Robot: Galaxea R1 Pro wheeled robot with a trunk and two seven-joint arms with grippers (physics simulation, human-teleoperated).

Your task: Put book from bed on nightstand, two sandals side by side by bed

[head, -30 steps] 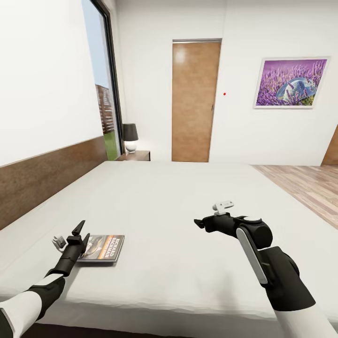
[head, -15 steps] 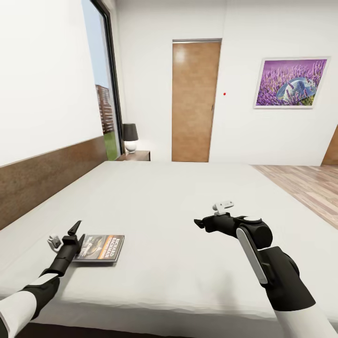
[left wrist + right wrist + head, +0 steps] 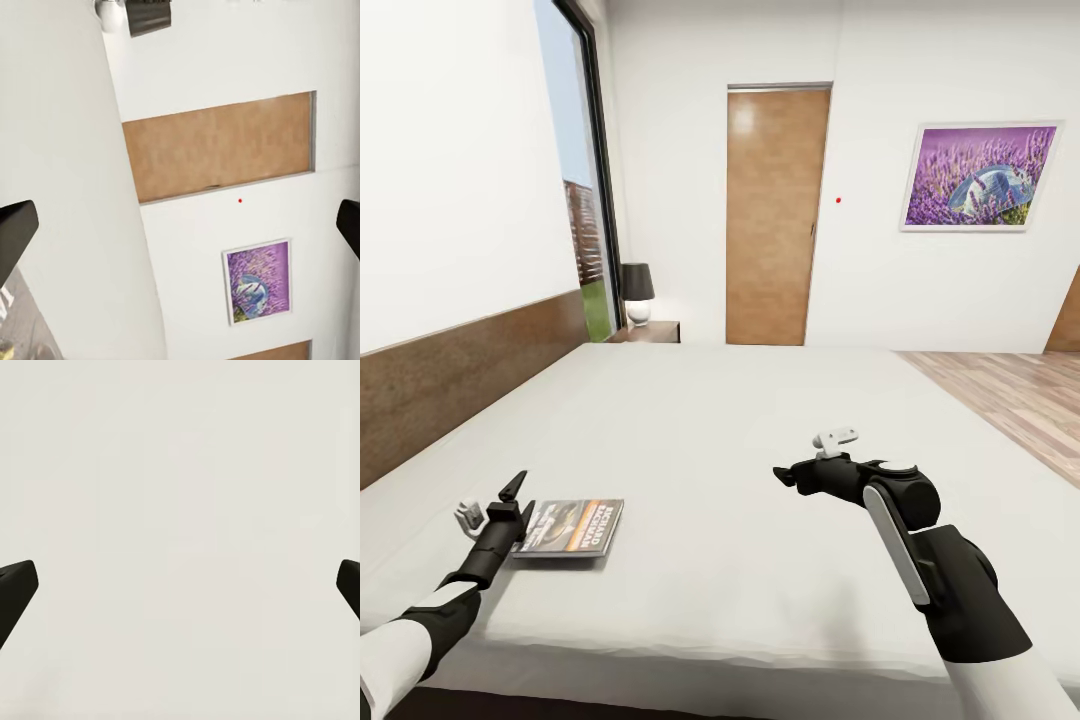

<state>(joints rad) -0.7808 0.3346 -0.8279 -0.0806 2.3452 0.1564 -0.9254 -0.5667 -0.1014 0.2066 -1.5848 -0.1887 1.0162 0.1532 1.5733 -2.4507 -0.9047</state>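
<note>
The book (image 3: 570,527), dark with an orange band, lies flat on the off-white bed (image 3: 760,420) near its front left corner. My left gripper (image 3: 512,500) is open at the book's left edge, one finger raised above it; in the left wrist view its tips (image 3: 180,225) stand wide apart. My right gripper (image 3: 788,474) hovers open over the bare mattress, mid-right, with nothing between its fingers (image 3: 180,585). The nightstand (image 3: 650,332) stands at the bed's far left corner. The sandals are out of view.
A brown headboard (image 3: 450,385) runs along the left wall. A black-shaded lamp (image 3: 637,290) sits on the nightstand beside a tall window (image 3: 575,180). A wooden door (image 3: 775,215) and a purple picture (image 3: 978,177) are on the far wall. Wood floor (image 3: 1020,395) lies right of the bed.
My left gripper has drawn back to the left, off the book's left edge. The book has shifted slightly, and the right arm has stayed put.
</note>
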